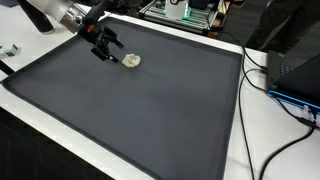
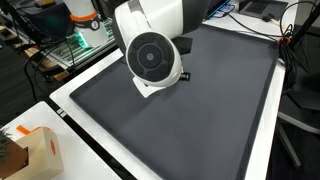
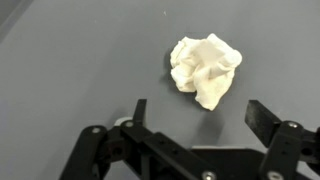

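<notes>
A crumpled cream-white paper ball lies on a dark grey mat. In an exterior view the ball sits near the mat's far left part. My gripper is open and empty, its two black fingers spread just short of the ball, not touching it. In an exterior view the gripper hangs just left of the ball. In the other exterior view the arm's white body hides the gripper and the ball.
The mat covers a white table with a white border. A black laptop with cables sits at the right edge. A cardboard box stands beside the table. Equipment racks stand behind.
</notes>
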### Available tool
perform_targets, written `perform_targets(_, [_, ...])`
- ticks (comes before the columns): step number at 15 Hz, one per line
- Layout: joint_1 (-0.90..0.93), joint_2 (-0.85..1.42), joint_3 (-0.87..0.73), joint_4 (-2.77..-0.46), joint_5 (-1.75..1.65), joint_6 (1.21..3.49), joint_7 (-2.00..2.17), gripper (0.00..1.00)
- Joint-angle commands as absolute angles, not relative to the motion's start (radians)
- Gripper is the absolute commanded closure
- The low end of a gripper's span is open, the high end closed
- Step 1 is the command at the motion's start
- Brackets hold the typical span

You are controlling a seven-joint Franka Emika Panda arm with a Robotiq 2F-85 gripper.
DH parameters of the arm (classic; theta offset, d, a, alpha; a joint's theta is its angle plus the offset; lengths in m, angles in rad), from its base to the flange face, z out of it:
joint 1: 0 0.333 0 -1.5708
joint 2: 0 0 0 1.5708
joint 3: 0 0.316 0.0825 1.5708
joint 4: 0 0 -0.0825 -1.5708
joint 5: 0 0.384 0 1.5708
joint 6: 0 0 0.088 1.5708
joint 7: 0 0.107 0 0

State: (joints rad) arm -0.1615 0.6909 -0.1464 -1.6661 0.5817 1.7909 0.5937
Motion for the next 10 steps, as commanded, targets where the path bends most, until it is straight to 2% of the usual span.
perform_targets(1, [-0.123,0.716,-0.16,-1.592,0.478,1.729,0.692,0.0])
perform_targets(10, [-0.021,0.753,-0.154,-1.47,0.224,1.659,0.851,0.0])
